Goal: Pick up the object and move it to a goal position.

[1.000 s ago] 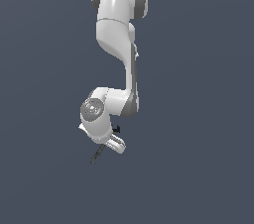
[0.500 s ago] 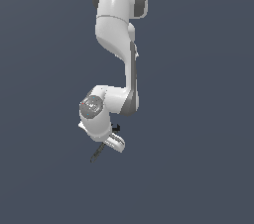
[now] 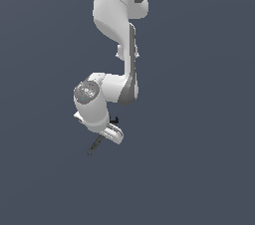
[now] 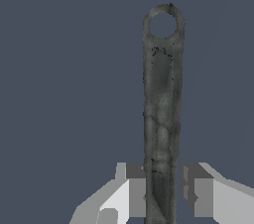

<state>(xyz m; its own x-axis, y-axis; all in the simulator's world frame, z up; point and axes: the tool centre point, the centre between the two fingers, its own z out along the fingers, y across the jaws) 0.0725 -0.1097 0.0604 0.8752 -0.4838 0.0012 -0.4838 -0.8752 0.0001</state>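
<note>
Plain dark slate-blue background is filling both views, with no desk edge or goal marker showing anywhere. Against it the white Panda arm [image 3: 117, 45] is hanging down, its wrist folded over the tool [image 3: 110, 130], and the wrench [image 3: 94, 145] is poking out below the tool toward the exterior view's left. In the wrist view the tool [image 4: 161, 191] is closing around the wrench [image 4: 161, 99]: one finger [image 4: 136, 191] is pressing against the handle's side, while the other finger [image 4: 198, 191] is sitting just beside it with a thin dark strip between, so the clamp is looking snug but full contact on that side is hard to confirm. The handle is running straight away from the fingers to a ring-shaped end with a round hole; the forked head is hidden. Judging by its look, the wrench is a stiff, slim, fairly light metal bar with smooth flat faces, likely to pivot if pinched near one end, so a hold nearer mid-handle across the narrow sides would be steadier. Compared with a second ago, the arm and wrench are sitting higher and slightly further left in the exterior view.
</note>
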